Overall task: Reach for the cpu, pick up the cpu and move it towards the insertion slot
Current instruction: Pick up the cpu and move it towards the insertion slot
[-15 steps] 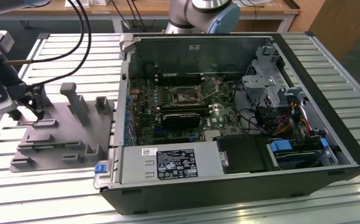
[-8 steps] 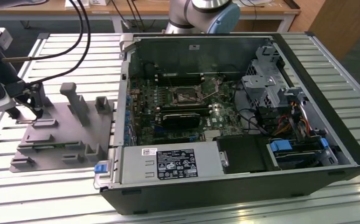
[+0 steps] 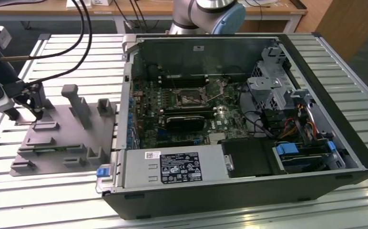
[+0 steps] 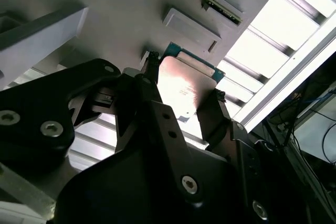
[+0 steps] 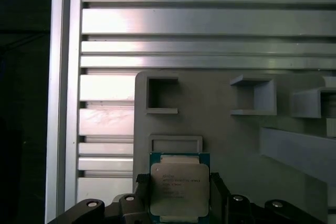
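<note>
The cpu (image 5: 179, 188), a flat square chip with a silvery top and a pale green rim, sits between my two dark fingers in both wrist views. My gripper (image 5: 176, 181) is shut on the cpu (image 4: 185, 85), one finger (image 4: 151, 65) pressing each opposite edge. It hangs just over the grey plastic fixture (image 5: 220, 129). In the exterior view my gripper (image 3: 35, 112) is over the fixture's (image 3: 63, 138) far corner on the exterior view's left. The insertion slot (image 3: 188, 98), a dark square framed in silver, lies on the motherboard inside the open computer case (image 3: 235, 119).
Upright posts (image 3: 76, 102) rise from the fixture close to my gripper. Cables (image 3: 76, 43) run from the arm across the slatted aluminium table (image 3: 56, 191). The case wall (image 3: 126, 95) stands between fixture and motherboard. A power supply (image 3: 171, 167) fills the case's near side.
</note>
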